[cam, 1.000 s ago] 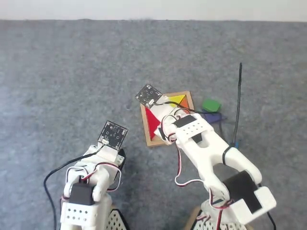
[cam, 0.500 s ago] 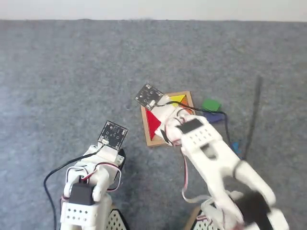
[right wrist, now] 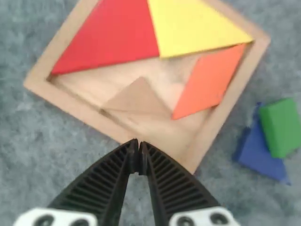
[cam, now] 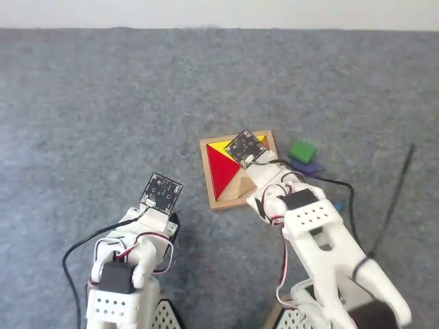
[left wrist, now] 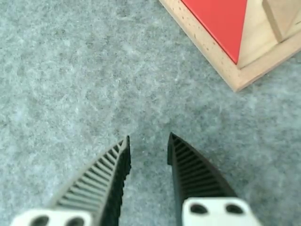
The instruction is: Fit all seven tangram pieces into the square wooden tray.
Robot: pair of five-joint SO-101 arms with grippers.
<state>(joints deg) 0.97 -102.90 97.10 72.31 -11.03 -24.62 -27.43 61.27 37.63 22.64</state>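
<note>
Right tool (right wrist: pixel 138 143) is pressed together with nothing in it, its tips over the rim of the square wooden tray (right wrist: pixel 80 104). Inside the tray, the red triangle (right wrist: pixel 113 37) and yellow triangle (right wrist: pixel 193 26) sit edge to edge. An orange piece (right wrist: pixel 209 80) touches the yellow, with a plain wooden triangle (right wrist: pixel 136 99) beside it. The green piece (right wrist: pixel 282 125) and blue piece (right wrist: pixel 256 153) lie touching on the grey bench (left wrist: pixel 70 70), just outside the tray. Left tool (left wrist: pixel 148 141) is spread and empty, low over the bench near a tray corner.
</note>
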